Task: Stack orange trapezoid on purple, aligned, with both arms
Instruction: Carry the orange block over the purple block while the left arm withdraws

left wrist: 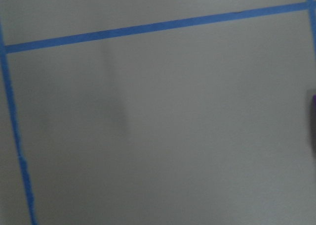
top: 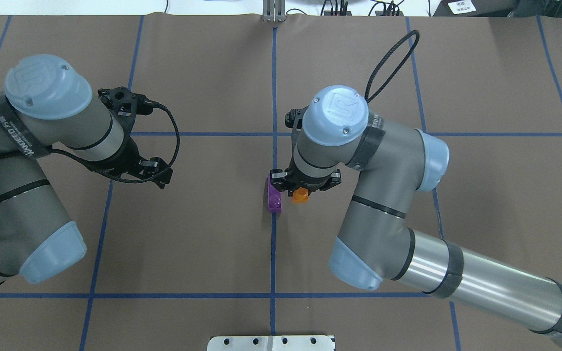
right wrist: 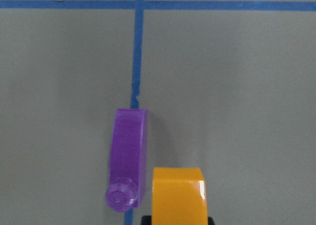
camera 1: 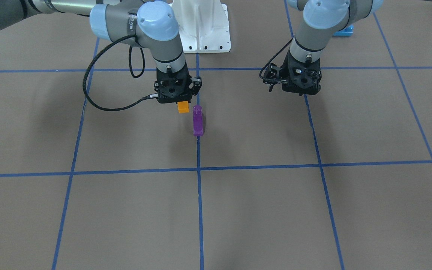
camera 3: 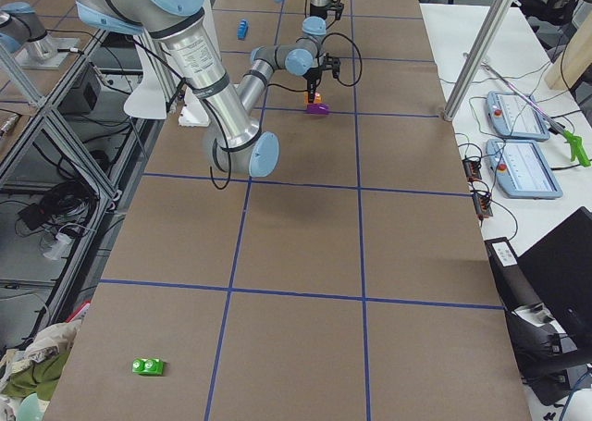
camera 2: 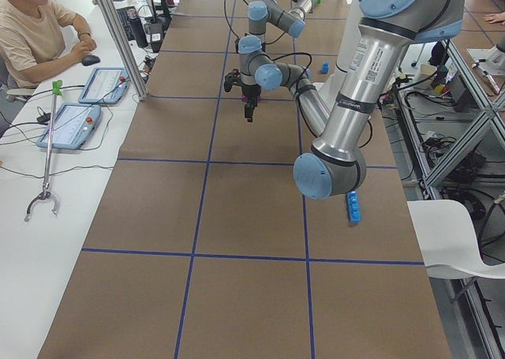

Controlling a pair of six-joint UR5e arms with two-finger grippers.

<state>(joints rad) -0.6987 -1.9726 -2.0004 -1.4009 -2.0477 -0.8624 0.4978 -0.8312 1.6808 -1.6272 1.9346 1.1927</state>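
the stack is not yet made. the orange trapezoid [camera 1: 183,107] is off the table and clamped in the right gripper [camera 1: 181,102], a little above centre in the front-facing view. the purple [camera 1: 197,120] lies alone on the brown table [camera 1: 238,210], on a blue tape line, just to the lower right of the orange block and not touching it. in the right wrist view the purple sits just left of the orange, stud end nearest it. what is left, i judge, is shifting over, aligning, lowering and releasing. the left gripper [camera 1: 294,84] hangs at upper right, well apart from both; i cannot tell whether its jaws are parted.
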